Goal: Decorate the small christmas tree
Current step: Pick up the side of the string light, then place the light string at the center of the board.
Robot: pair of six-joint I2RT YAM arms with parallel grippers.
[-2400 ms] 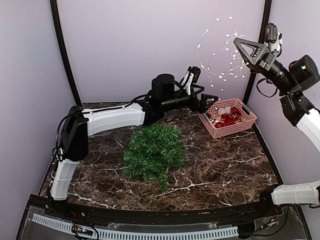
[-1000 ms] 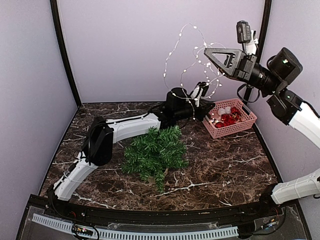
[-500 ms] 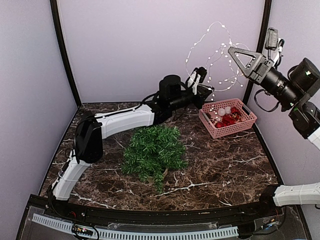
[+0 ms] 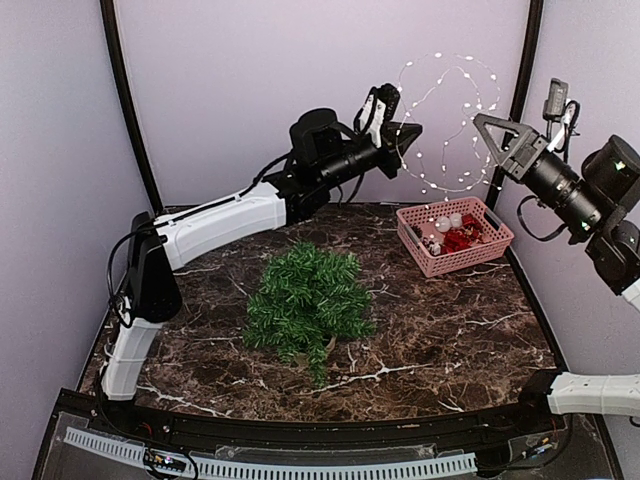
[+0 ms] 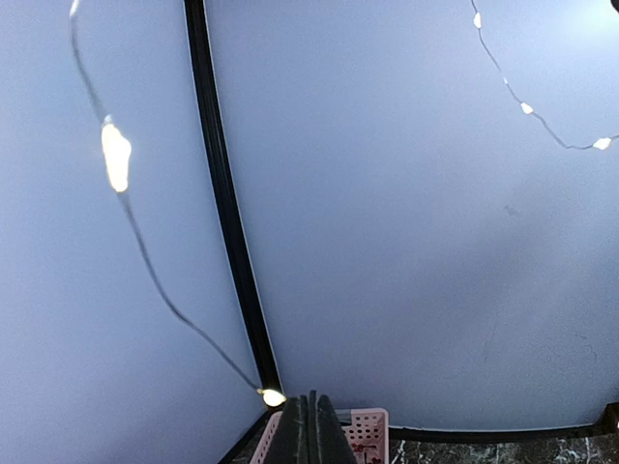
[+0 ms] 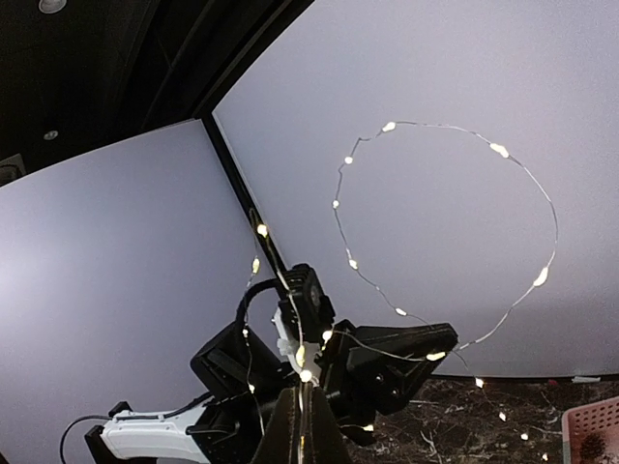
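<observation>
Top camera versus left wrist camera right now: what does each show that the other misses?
Only the top view: the small christmas tree on the table, the right gripper, and the whole light string looped in the air between the two arms. Only the left wrist view: the left gripper close up, jaws pressed shut, with a lit bulb right at their tip. Both: the light string, the pink basket and the black corner post.

Table (image 4: 450, 335) is open left, front and right of the tree (image 4: 305, 300) at centre, but the basket (image 4: 465, 262) fills the back-right corner, light wire (image 6: 499, 150) loops above it between the pinched-shut left gripper (image 4: 418, 128) and right gripper (image 4: 477, 119), and the left arm (image 4: 230, 218) spans the back overhead.
</observation>
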